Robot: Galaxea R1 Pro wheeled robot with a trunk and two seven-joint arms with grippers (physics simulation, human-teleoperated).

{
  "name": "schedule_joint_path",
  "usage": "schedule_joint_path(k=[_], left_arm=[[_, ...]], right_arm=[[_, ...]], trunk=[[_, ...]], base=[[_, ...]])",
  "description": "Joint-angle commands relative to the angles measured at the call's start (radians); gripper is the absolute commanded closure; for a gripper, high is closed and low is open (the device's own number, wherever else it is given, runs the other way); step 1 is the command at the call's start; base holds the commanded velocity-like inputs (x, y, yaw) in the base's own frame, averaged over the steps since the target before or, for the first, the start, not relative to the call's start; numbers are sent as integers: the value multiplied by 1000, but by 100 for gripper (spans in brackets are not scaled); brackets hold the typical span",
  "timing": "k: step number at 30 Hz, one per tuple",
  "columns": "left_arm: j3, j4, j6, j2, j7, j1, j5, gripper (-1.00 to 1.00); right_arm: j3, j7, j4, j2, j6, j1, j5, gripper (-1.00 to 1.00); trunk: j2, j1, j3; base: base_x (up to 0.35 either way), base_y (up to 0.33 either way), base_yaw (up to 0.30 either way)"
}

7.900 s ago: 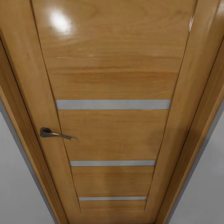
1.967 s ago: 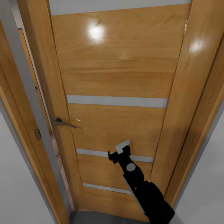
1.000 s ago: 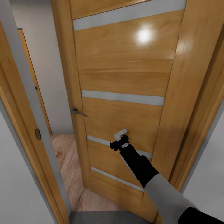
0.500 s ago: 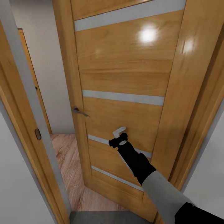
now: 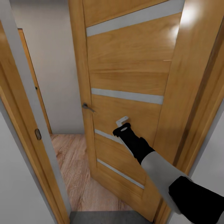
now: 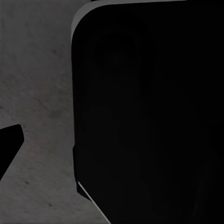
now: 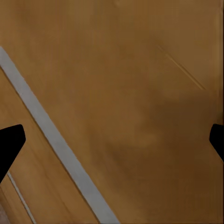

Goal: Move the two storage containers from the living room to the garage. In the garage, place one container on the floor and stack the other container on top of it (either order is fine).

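Head view shows the right gripper (image 5: pixel 122 122) pressed against the wooden door (image 5: pixel 130 68), which stands partly open on a passage with a light plank floor (image 5: pixel 73 168) and a white wall (image 5: pixel 53 77). The door handle (image 5: pixel 88 107) is at the free edge, well apart from the gripper. Right wrist view shows the door panel very close, with 2 grey strips (image 7: pixel 56 140) running across it, and 2 dark fingertips (image 7: pixel 9 144) at opposite borders of the picture, so the fingers are spread wide and hold nothing. For the left gripper I cannot tell how far it is open: left wrist view gives a dark body part of the robot and grey speckled ground (image 6: pixel 37 93).

The 2 storage containers are not visible in these pictures; I judge they lie beyond the doorway.

Risks, as I judge them: the gap looks narrow for the base, so driving in now could strike the door frame (image 5: pixel 31 102) or the door edge. If the gripper slides along the smooth panel, the push is lost. The arm is stretched far, so it could jam between the door and the frame on that side.
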Motion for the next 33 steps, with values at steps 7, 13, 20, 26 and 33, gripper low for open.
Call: schedule_joint_path(k=[7,13,20,26,33], left_arm=[[2,-1,-1,-1,0,0,1,-100],[2,-1,-1,1,1,0,3,-100],[-1,-1,-1,2,2,0,2,-100],[-2,-1,-1,2,2,0,1,-100],[-3,-4,-1,2,2,0,1,-100]], right_arm=[[3,-7,77,0,6,-51,26,-100],[3,-8,76,0,6,-54,29,-100],[3,-5,-10,0,17,-53,29,-100],[4,1,-123,0,77,-49,28,-100],[3,1,-184,0,112,-46,-79,-100]], trunk=[[-1,0,-1],[-1,0,-1],[-1,0,-1],[-1,0,-1],[-1,0,-1]], base=[[0,0,0],[0,0,0],[0,0,0],[0,0,0],[0,0,0]])
